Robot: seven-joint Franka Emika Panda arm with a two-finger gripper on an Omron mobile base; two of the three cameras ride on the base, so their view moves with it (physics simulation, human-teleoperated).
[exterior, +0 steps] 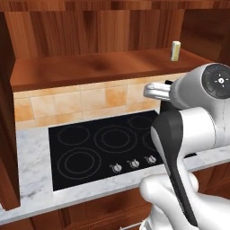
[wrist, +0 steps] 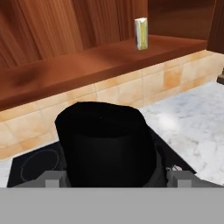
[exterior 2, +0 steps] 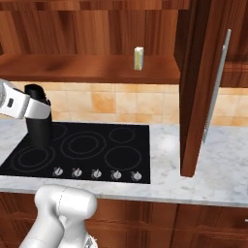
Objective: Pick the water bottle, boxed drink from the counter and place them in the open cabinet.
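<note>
Over the cooktop: my gripper [wrist: 112, 179] sits here with the water bottle [wrist: 107, 142] between its fingers, above the black glass.
Hand state: jaws stand wide, one fingertip [wrist: 51, 178] on each side of the bottle body; I read it as holding the bottle, contact itself is hard to see.
Water bottle: matte black, upright, top end toward the hand camera; in the right base view the bottle [exterior 2: 38, 127] hangs over the left rear burners, wrist clamped round its upper part.
Left base view: arm covers most of the bottle, I can't make it out cleanly there.
Boxed drink: pale cream carton [exterior 2: 138, 58] standing upright on the open cabinet shelf, toward the shelf's right end and near its front edge; same carton seen at [exterior: 175, 50] and [wrist: 141, 33].
Open cabinet: dark red-brown wood, wide flat shelf [exterior 2: 87, 70], grain back panel; door [exterior 2: 193, 87] swung out at the right, long metal handle on it.
Bottle vs shelf: bottle is below the shelf's front edge and well apart from the carton, left of it.
Cooktop: black glass [exterior: 103, 143] with ring burners, row of knobs [exterior 2: 97, 173] along its front edge.
Counter: white-grey marble [exterior 2: 218, 164] around the cooktop, tan tile backsplash behind.
</note>
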